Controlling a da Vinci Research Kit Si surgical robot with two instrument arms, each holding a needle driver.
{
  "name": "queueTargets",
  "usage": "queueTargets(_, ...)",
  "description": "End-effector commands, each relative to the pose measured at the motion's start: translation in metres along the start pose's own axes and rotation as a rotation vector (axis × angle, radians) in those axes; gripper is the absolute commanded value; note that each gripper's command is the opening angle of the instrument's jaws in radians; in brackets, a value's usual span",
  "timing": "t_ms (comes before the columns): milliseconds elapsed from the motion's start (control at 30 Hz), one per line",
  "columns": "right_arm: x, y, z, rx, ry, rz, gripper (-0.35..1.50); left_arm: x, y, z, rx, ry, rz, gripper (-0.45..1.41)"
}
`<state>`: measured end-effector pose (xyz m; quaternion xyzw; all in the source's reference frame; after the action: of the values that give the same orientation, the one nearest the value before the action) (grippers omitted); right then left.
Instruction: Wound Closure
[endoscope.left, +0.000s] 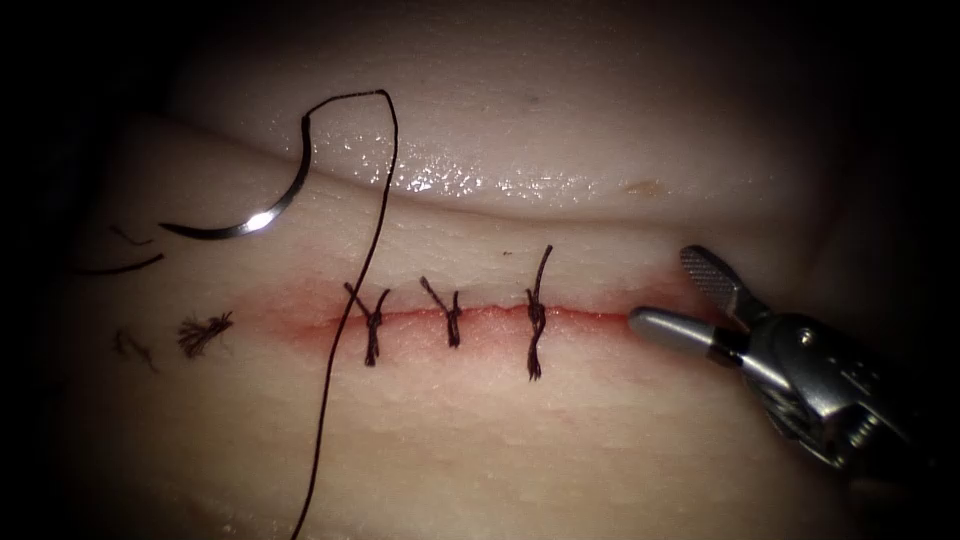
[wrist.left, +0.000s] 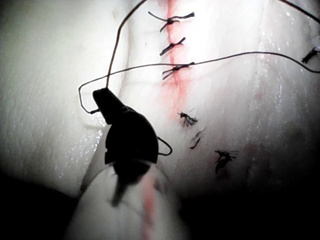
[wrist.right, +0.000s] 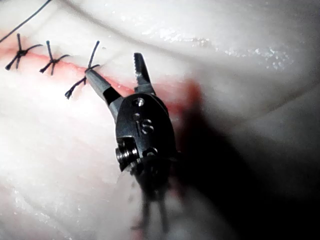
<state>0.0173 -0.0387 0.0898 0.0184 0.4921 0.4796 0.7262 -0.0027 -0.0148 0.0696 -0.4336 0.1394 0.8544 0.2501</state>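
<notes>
The tissue (endoscope.left: 480, 440) spans the endoscope frame, its cut (endoscope.left: 470, 315) running across the middle with three knotted stitches (endoscope.left: 452, 315). At right, the right tool (endoscope.left: 670, 295) holds nothing, its jaws spread wide at the cut's right end. The left tool (wrist.left: 102, 97) looks closed, though I cannot tell. The needle (endoscope.left: 262, 215) lies free at upper left, trailing thread (endoscope.left: 350, 300) downward. Cut thread ends (endoscope.left: 203, 332) sit at left.
</notes>
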Motion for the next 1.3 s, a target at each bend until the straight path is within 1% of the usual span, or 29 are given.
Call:
queueTargets(33,-0.0007,-0.0004,0.0007,0.003,0.0,0.001,0.93,-0.0003,0.0006,0.0006,-0.01,0.008,-0.005,0.58)
queueTargets(67,-0.0008,-0.0004,0.0006,0.003,0.001,0.001,0.93,-0.0008,0.0005,0.0004,0.016,0.002,-0.043,0.71)
queueTargets(100,-0.0008,-0.0005,0.0006,0.0,0.001,0.0,0.93,-0.0017,0.0006,-0.0003,0.045,0.011,-0.117,1.0)
queueTargets(133,-0.0008,-0.0005,0.0006,0.0,0.004,0.0,0.93,-0.002,0.0008,-0.0005,0.043,0.018,-0.143,1.08)
queueTargets(167,-0.0008,-0.0005,0.0006,0.0,0.004,0.0,0.93,-0.002,0.0008,-0.0005,0.043,0.018,-0.143,1.08)
queueTargets(200,-0.0009,-0.0005,0.0006,0.0,0.004,0.0,0.93,-0.0023,0.002,-0.0013,0.014,0.046,-0.186,1.16)
queueTargets(267,-0.001,-0.0005,0.0006,0.0,0.005,-0.001,0.91,-0.0023,0.0034,-0.0017,-0.038,0.051,-0.184,1.2)
queueTargets(333,-0.0014,-0.0008,0.0008,0.003,0.0,-0.005,0.89,-0.0018,0.0058,-0.0018,-0.161,0.028,-0.168,1.28)
queueTargets(367,-0.0014,-0.0008,0.0008,0.003,0.0,-0.005,0.89,-0.0018,0.0058,-0.0018,-0.161,0.028,-0.168,1.28)
queueTargets(400,-0.0016,-0.0009,0.0009,0.005,-0.004,-0.008,0.89,-0.0014,0.0078,-0.0019,-0.233,-0.003,-0.153,1.35)
queueTargets(433,-0.0017,-0.001,0.0009,0.008,-0.003,-0.009,0.89,-0.0013,0.0089,-0.002,-0.247,-0.012,-0.147,1.35)
queueTargets(467,-0.002,-0.0011,0.0009,0.008,-0.003,-0.012,0.88,-0.0009,0.0115,-0.0019,-0.27,-0.017,-0.128,1.26)
queueTargets(500,-0.0021,-0.0012,0.0009,0.011,-0.005,-0.013,0.86,-0.0008,0.0128,-0.0017,-0.287,-0.017,-0.119,1.25)
queueTargets(533,-0.0021,-0.0012,0.0009,0.011,-0.005,-0.013,0.86,-0.0008,0.0128,-0.0017,-0.287,-0.017,-0.119,1.25)
queueTargets(567,-0.0024,-0.0014,0.001,0.017,-0.019,-0.019,0.86,0.0002,0.0169,-0.0004,-0.37,-0.044,-0.098,1.25)
queueTargets(600,-0.0024,-0.0014,0.001,0.017,-0.019,-0.019,0.86,0.0002,0.0169,-0.0004,-0.37,-0.044,-0.098,1.25)
queueTargets(633,-0.0026,-0.0015,0.001,0.021,-0.023,-0.021,0.86,0.0012,0.0191,0.0007,-0.41,-0.037,-0.061,1.25)
queueTargets(700,-0.0028,-0.0016,0.0009,0.021,-0.023,-0.022,0.86,0.0023,0.0204,0.0017,-0.431,-0.037,-0.046,1.25)
queueTargets(733,-0.0028,-0.0017,0.0009,0.022,-0.022,-0.023,0.84,0.0037,0.0211,0.003,-0.436,-0.027,-0.021,1.25)
queueTargets(800,-0.0029,-0.0017,0.0009,0.022,-0.022,-0.023,0.84,0.0043,0.0212,0.0035,-0.435,-0.027,-0.021,1.25)
queueTargets(833,-0.0029,-0.0017,0.0009,0.021,-0.022,-0.023,0.84,0.0057,0.021,0.0049,-0.431,-0.024,-0.007,1.25)
queueTargets(933,-0.0029,-0.0018,0.0009,0.024,-0.022,-0.023,0.83,0.0075,0.0205,0.0071,-0.425,-0.022,0.006,1.25)
queueTargets(967,-0.0029,-0.0019,0.0009,0.027,-0.024,-0.024,0.83,0.0084,0.0203,0.0086,-0.419,-0.022,0.001,1.25)
queueTargets(1033,-0.003,-0.0019,0.0009,0.028,-0.023,-0.024,0.81,0.0088,0.0203,0.0098,-0.414,-0.022,0.001,1.23)
queueTargets(1100,-0.0031,-0.0021,0.0007,0.03,-0.029,-0.026,0.81,0.0091,0.0201,0.0125,-0.422,-0.016,0.002,1.21)
queueTargets(1167,-0.0031,-0.0021,0.0006,0.03,-0.029,-0.026,0.81,0.0086,0.0196,0.0124,-0.452,-0.023,0.013,1.21)
queueTargets(1233,-0.0031,-0.0023,0.0005,0.038,-0.031,-0.026,0.81,0.0072,0.0185,0.0108,-0.516,-0.085,0.05,1.21)
queueTargets(1267,-0.0031,-0.0024,0.0004,0.038,-0.034,-0.027,0.81,0.006,0.0174,0.0087,-0.603,-0.141,0.088,1.21)
queueTargets(1300,-0.0031,-0.0024,0.0004,0.039,-0.037,-0.027,0.81,0.0054,0.0168,0.0076,-0.661,-0.147,0.106,1.21)
